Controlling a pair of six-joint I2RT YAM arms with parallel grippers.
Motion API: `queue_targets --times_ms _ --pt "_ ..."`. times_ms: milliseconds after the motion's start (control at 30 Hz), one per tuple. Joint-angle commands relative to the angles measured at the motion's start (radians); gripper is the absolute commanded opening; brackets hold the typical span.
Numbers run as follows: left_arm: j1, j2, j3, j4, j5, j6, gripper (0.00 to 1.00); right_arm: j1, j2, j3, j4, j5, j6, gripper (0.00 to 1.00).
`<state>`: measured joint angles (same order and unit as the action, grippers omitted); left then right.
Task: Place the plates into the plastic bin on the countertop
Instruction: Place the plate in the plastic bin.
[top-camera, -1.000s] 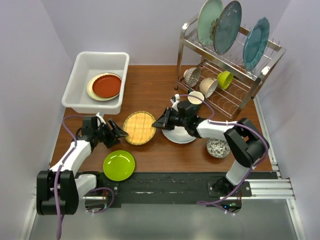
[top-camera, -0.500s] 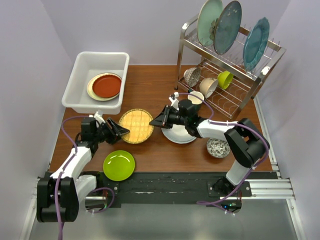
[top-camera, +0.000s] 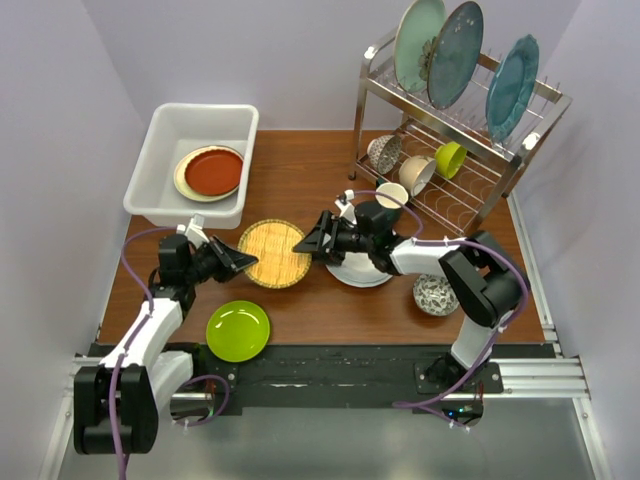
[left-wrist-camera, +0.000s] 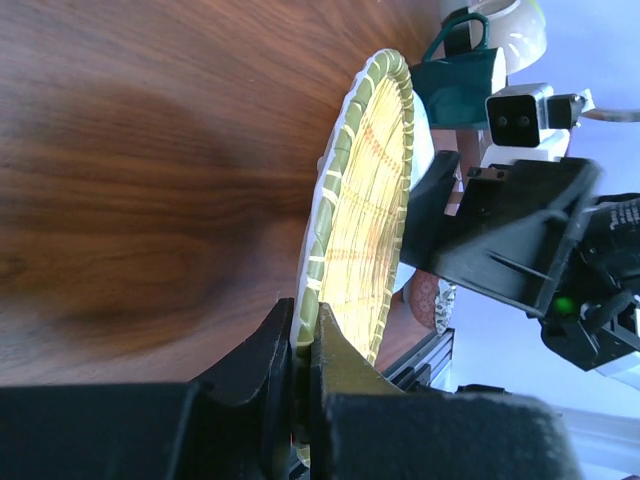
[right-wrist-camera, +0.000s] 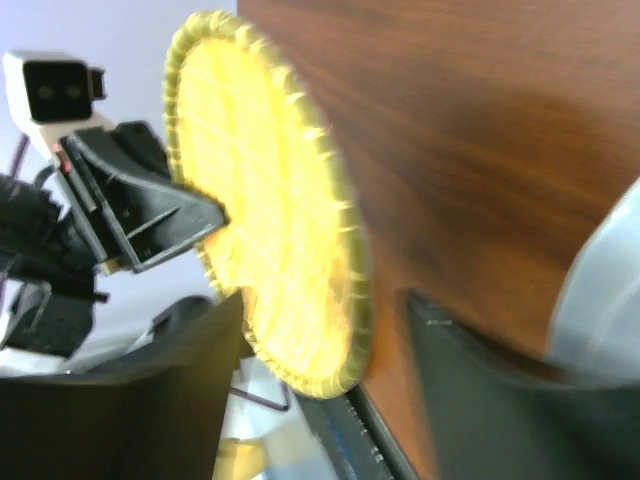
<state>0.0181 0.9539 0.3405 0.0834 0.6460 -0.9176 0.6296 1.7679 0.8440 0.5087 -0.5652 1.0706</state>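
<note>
The woven yellow plate (top-camera: 275, 254) (left-wrist-camera: 372, 205) (right-wrist-camera: 262, 215) hangs tilted just over the countertop (top-camera: 305, 180). My left gripper (top-camera: 240, 262) (left-wrist-camera: 303, 345) is shut on its left rim. Across from it my right gripper (top-camera: 310, 243) (right-wrist-camera: 322, 345) stands open, its fingers either side of the plate's right rim without pinching it. The white plastic bin (top-camera: 165, 135) at the back left holds a red-brown plate (top-camera: 212, 171) on a cream plate (top-camera: 183, 180). A lime green plate (top-camera: 238, 330) lies near the front edge. A white plate (top-camera: 358, 270) lies under my right arm.
A steel wire rack (top-camera: 455, 150) at the back right carries large teal and blue-grey plates (top-camera: 455, 55), small bowls and a cup. A small patterned bowl (top-camera: 436, 295) sits beside my right arm. Purple walls close in both sides.
My left gripper has shut on the woven plate's left rim. My right gripper has opened and let go of the right rim. The plate has shifted slightly left.
</note>
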Motion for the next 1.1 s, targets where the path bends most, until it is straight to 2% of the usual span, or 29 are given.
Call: queue_targets --times_ms 0,67,233,433,700,1067 --pt "-0.004 -0.032 -0.001 0.009 0.009 0.022 0.00 0.013 -0.056 0.041 -0.042 -0.001 -0.073 0.93" --pt "-0.004 -0.040 0.002 0.003 0.009 0.026 0.00 0.012 -0.073 0.044 -0.079 0.016 -0.109 0.99" --pt "-0.004 -0.053 0.029 -0.050 -0.003 0.055 0.00 0.012 -0.088 0.063 -0.153 0.042 -0.133 0.99" --pt "-0.003 -0.041 0.179 -0.174 -0.051 0.140 0.00 0.013 -0.125 0.072 -0.213 0.079 -0.173 0.99" --pt "-0.003 0.057 0.374 -0.290 -0.103 0.238 0.00 0.012 -0.171 0.069 -0.265 0.103 -0.218 0.99" --pt "0.008 0.209 0.566 -0.286 -0.121 0.264 0.00 0.010 -0.177 0.069 -0.298 0.106 -0.235 0.99"
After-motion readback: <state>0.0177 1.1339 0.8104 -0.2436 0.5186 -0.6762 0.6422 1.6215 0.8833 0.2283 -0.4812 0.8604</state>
